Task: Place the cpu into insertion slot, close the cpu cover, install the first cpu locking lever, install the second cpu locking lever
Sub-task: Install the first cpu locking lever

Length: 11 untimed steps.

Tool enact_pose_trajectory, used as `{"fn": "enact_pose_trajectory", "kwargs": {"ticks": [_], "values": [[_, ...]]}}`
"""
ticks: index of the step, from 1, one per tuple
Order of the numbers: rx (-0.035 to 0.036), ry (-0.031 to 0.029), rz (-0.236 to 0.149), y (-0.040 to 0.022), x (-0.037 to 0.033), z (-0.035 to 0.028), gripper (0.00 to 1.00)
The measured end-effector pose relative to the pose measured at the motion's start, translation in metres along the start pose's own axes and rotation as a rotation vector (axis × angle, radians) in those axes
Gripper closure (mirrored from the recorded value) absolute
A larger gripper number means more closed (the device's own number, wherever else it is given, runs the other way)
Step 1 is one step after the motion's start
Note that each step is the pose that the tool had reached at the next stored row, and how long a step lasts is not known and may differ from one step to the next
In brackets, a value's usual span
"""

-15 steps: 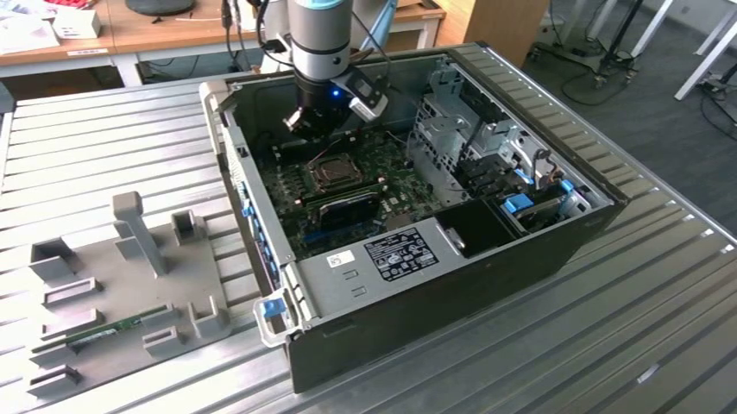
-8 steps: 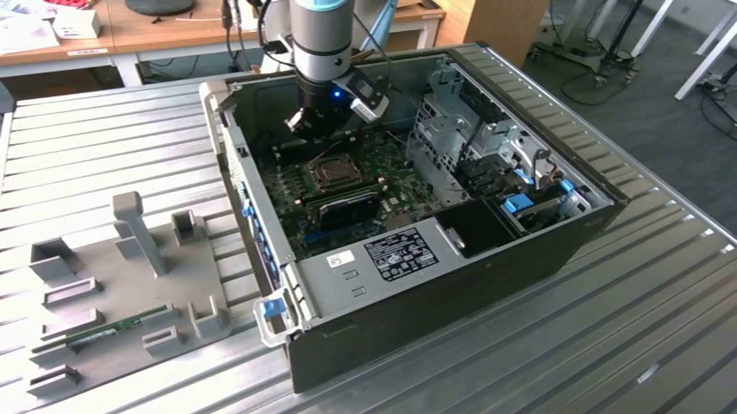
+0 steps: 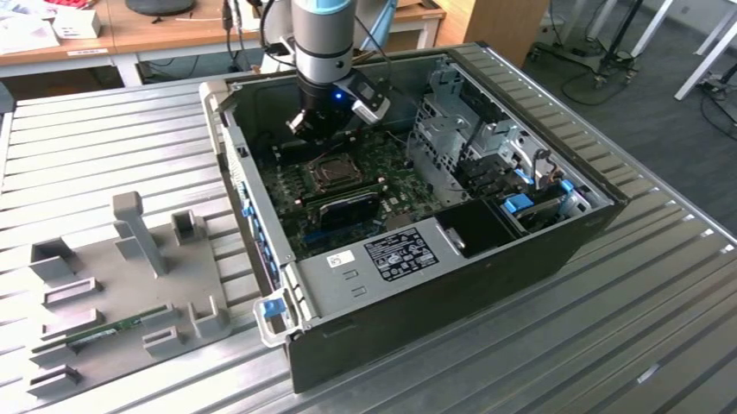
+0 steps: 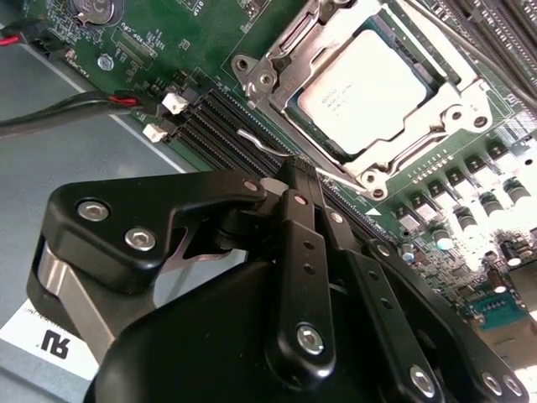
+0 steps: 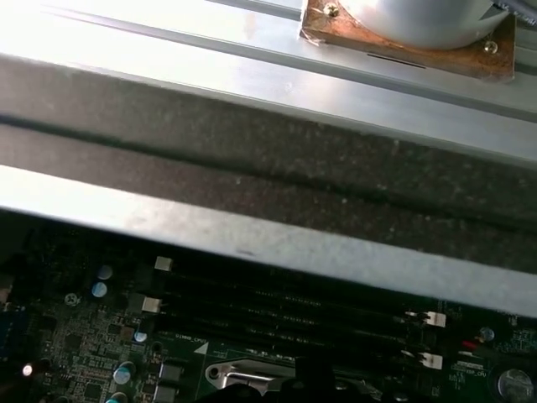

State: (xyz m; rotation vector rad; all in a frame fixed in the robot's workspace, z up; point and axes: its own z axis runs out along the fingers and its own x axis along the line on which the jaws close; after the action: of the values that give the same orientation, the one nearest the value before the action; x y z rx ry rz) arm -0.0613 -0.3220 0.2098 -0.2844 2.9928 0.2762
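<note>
Second wrist view puts your cpu point(image 4: 362, 91) seated under the closed cpu cover point(image 4: 463, 107), your clenched gripper point(image 4: 288, 175) at a locking lever point(image 4: 262, 141) (pinched or not, unclear), a step likely needing a steady hooking press.

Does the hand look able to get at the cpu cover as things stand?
Probably yes: the computer case is open, the hand hangs right beside the cpu cover, with nothing over it.
</note>
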Motion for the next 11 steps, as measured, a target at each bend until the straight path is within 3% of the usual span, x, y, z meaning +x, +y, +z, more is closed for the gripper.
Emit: {"fn": "enact_pose_trajectory", "kwargs": {"ticks": [11], "values": [[0.0, 0.0, 0.0, -0.0014, -0.0013, 0.0056, 0.9]]}}
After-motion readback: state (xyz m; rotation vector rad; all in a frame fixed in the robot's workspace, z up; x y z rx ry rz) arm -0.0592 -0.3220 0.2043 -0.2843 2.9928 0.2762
